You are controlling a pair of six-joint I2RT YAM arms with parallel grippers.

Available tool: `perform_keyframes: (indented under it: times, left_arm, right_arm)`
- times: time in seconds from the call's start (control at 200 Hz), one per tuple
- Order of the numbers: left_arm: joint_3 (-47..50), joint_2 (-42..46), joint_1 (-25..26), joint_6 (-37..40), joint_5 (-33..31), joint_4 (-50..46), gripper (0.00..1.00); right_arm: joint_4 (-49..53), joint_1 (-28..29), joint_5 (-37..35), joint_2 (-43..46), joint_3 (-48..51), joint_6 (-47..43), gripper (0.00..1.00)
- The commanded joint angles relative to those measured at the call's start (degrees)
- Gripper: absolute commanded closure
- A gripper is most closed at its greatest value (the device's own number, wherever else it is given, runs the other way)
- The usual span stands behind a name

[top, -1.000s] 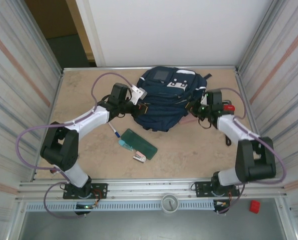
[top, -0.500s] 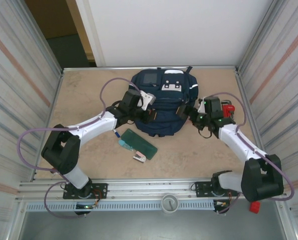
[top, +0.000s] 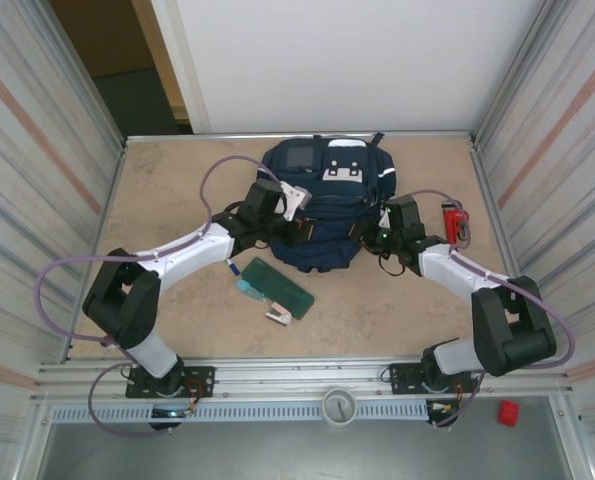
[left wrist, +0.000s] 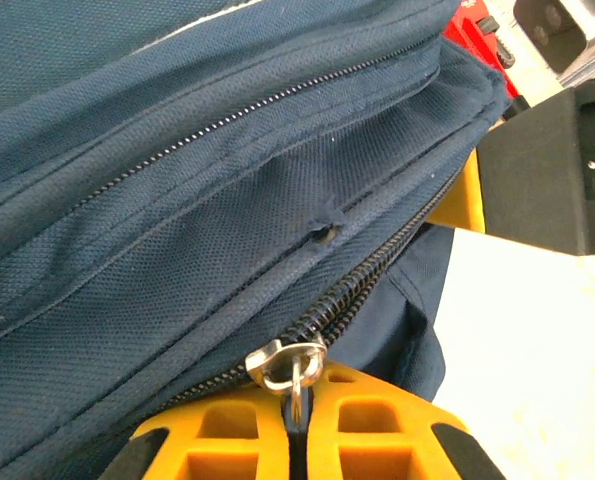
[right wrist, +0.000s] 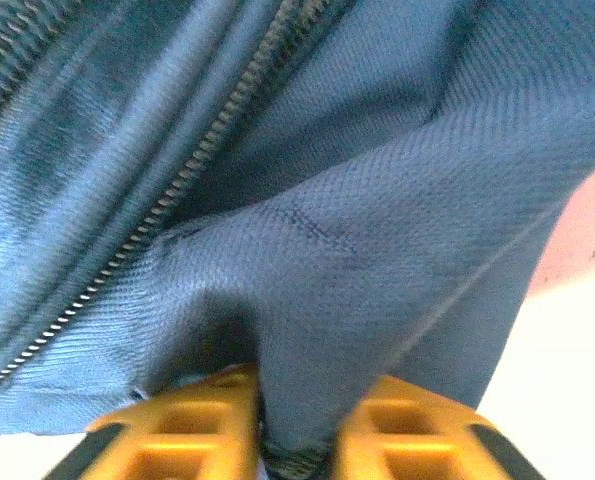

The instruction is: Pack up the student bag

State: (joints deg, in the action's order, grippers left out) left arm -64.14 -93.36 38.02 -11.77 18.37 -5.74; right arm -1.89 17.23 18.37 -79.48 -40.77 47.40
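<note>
While the left fingers (left wrist: pixel 227 440) clamp the metal zipper pull (left wrist: pixel 292 362), the right fingers (right wrist: pixel 187 420) pinch a fold of fabric (right wrist: pixel 307 330) opposite, likely bracing the student bag (top: pixel 322 195) so the zip can run. The bag lies at the far middle of the surface (top: pixel 167 180).

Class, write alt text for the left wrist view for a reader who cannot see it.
The left gripper, its yellow fingers shut, pinches the metal zipper pull of the navy student bag, whose zipper runs up to the right.
</note>
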Motion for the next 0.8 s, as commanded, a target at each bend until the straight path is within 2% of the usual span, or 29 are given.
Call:
perform_keyframes:
  times: [0.0,0.135,0.336,0.456,0.511,0.636,0.671,0.706,0.797]
  left_arm:
    - [0.0,2.7,0.1,2.1,0.9,2.8,1.00]
    - [0.8,4.0,-2.6,3.9,1.4,1.4,1.00]
    - [1.4,3.7,-9.7,7.2,3.6,-1.4,1.00]
    - [1.4,3.3,-13.1,7.7,4.1,-2.2,1.00]
    - [1.4,3.6,-13.2,8.1,4.5,-2.3,1.00]
    - [2.7,4.9,-12.4,5.6,10.0,0.6,1.00]
    - [3.1,5.4,-11.8,5.0,10.1,1.5,1.00]
    - [3.4,5.8,-11.3,4.4,9.8,2.4,1.00]
    - [2.9,6.3,-10.7,1.0,8.3,3.6,1.00]
  right_arm:
    - [-0.9,-4.7,-3.9,0.2,-0.6,-2.3,1.00]
    - [1.3,-10.8,-4.3,3.2,1.4,-4.1,1.00]
    - [4.8,-17.2,-3.8,6.5,0.6,-7.2,1.00]
    - [8.6,-19.0,-2.2,3.7,-3.7,-9.6,1.00]
    - [11.6,-19.4,-0.9,1.0,-7.1,-11.2,1.00]
    - [15.9,-20.6,3.6,-4.8,-14.3,-13.8,1.00]
    - [16.6,-20.5,5.8,-6.0,-16.0,-14.3,0.96]
    - [16.6,-20.0,7.8,-6.7,-17.2,-14.3,0.88]
    - [19.0,-17.6,7.4,-6.3,-18.5,-15.2,0.57]
